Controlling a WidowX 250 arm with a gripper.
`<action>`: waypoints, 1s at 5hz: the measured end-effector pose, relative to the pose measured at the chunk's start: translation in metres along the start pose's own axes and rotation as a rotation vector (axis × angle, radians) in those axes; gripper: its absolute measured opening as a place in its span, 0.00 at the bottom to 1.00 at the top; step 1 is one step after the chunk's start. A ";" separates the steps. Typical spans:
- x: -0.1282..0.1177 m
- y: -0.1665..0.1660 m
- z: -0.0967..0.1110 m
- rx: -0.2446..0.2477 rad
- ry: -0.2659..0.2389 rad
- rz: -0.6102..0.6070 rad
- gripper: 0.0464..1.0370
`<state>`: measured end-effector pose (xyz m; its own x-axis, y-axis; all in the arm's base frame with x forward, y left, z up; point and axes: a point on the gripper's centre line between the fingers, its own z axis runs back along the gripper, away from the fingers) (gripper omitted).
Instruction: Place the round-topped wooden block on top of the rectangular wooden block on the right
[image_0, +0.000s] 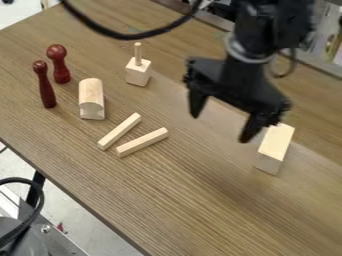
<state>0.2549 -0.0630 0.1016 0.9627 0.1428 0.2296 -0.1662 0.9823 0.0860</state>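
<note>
The black gripper (222, 125) hangs over the bench (200, 210), with its two fingers spread wide apart and a big gap between them. Nearest to it is a pale wood block (274, 150), long and boxy, which sits on the bench near the finger on the right side of the view. Over to the left of the gripper, two little wood sticks, one (119, 131) and another (142, 142), lie flat. They are close at their lower ends and spread out at the top, like a V. Farther left is a wood block with a round top (91, 97). Next to that, two dark red pins stand up, a skinny one (46, 87) and a fatter one (60, 65) with a big ball on top. Above the sticks, a small wood cube (137, 74) has a round peg (138, 53) poking up from it.
</note>
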 end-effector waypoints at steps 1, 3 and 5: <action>-0.006 0.027 -0.010 0.054 0.021 0.046 0.96; -0.015 0.056 -0.023 0.121 0.040 0.125 0.96; -0.019 0.090 -0.033 0.155 0.038 0.245 0.96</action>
<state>0.2289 0.0267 0.0729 0.8969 0.3805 0.2252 -0.4222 0.8884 0.1805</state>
